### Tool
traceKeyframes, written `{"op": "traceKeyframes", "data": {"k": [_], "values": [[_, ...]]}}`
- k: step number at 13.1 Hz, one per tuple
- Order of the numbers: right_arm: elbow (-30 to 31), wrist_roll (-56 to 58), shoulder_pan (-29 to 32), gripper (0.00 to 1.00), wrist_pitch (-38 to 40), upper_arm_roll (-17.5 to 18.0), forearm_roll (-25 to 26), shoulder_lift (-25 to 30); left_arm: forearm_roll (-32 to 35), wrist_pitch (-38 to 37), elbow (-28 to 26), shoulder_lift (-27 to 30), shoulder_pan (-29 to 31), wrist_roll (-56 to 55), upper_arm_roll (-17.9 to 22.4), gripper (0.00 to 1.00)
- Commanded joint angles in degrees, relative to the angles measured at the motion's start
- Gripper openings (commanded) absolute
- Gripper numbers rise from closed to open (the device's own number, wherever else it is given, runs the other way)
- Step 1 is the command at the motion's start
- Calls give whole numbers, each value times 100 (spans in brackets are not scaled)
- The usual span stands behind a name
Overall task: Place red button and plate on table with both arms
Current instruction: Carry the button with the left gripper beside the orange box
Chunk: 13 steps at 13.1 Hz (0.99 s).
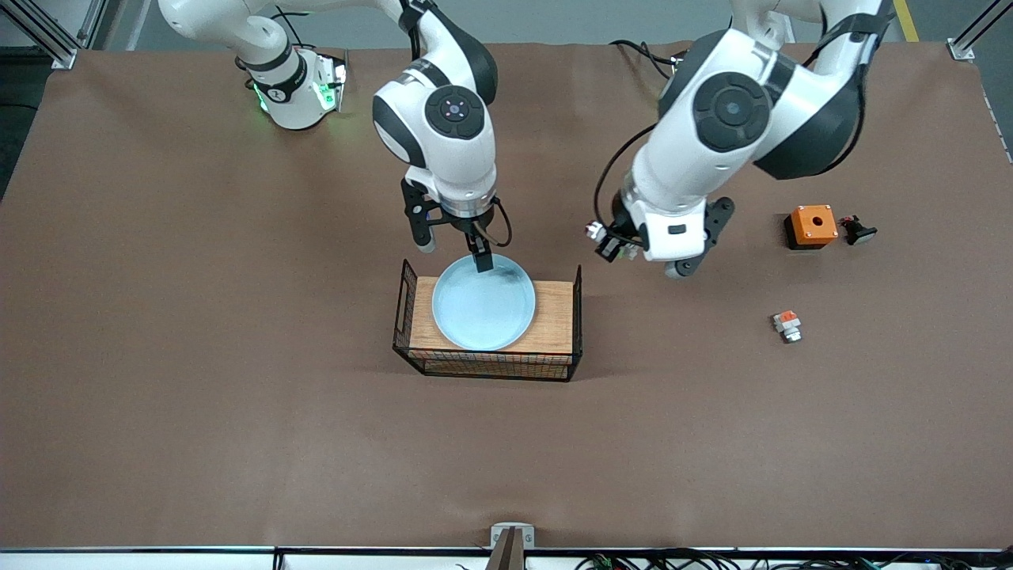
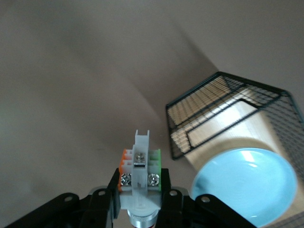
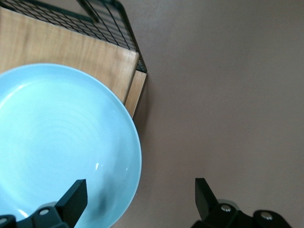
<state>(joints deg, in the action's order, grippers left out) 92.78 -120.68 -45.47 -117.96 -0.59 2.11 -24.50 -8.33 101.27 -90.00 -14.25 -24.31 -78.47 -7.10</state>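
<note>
The plate (image 1: 483,305) lies flat on the wooden top of a small black wire rack (image 1: 411,297) near the middle of the counter (image 1: 198,396). It holds nothing, and its rim overhangs the rack's top on the side nearer the robots' bases. The rack's raised wire ends stand toward either arm's end of the counter; the two long sides of its top are unfenced.

The right gripper (image 1: 457,249) hangs over the plate's rim on that overhanging side, released, its fingers spread wide, one finger over the plate's inside and the other over bare counter outside it. In the right wrist view the fingers (image 3: 73,199) straddle the rim; whether either touches it is unclear.

The left gripper (image 1: 616,244) is up in the air over open counter toward the left arm's end of the rack, clenched on the red button (image 2: 140,173). From the front the part is mostly hidden by the wrist.

Toward the left arm's end sit an orange box (image 1: 812,226), a small black part (image 1: 858,230) just beside it, and an orange-blocked part (image 1: 787,324) nearer the front camera. Wide bare counter surrounds the rack.
</note>
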Motion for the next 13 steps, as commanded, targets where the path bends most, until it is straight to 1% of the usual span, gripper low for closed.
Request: {"op": "traceKeyframes", "data": {"k": [1, 2, 5, 8, 9, 10, 12, 13], "values": [[-85, -412, -208, 100, -95, -64, 219, -204, -160, 77, -1052, 677, 382, 1303, -28, 17], [-85, -482, -260, 100, -113, -64, 281, -257, -169, 68, -1246, 774, 549, 1891, -28, 17], [-102, -562, -270, 100, -253, -64, 308, -380, -169, -116, -1607, 801, 1059, 3930, -11, 17], [-146, -562, -226, 100, -245, -82, 299, -407, -90, -12, -1818, 766, 1472, 5276, -2, 16], [-173, -571, -208, 100, -236, -82, 290, -407, -73, 146, -1924, 731, 1534, 5524, 7, 16], [-225, -580, -182, 100, -218, -82, 273, -407, -46, 461, -2081, 696, 1535, 5622, 24, 17], [-226, -571, -138, 100, -227, -82, 255, -416, 260, 1312, -2415, 477, 1544, 5685, 16, 16], [-226, -571, -146, 100, -236, -82, 246, -424, 340, 1638, -2478, 284, 1544, 5737, 16, 16]]}}
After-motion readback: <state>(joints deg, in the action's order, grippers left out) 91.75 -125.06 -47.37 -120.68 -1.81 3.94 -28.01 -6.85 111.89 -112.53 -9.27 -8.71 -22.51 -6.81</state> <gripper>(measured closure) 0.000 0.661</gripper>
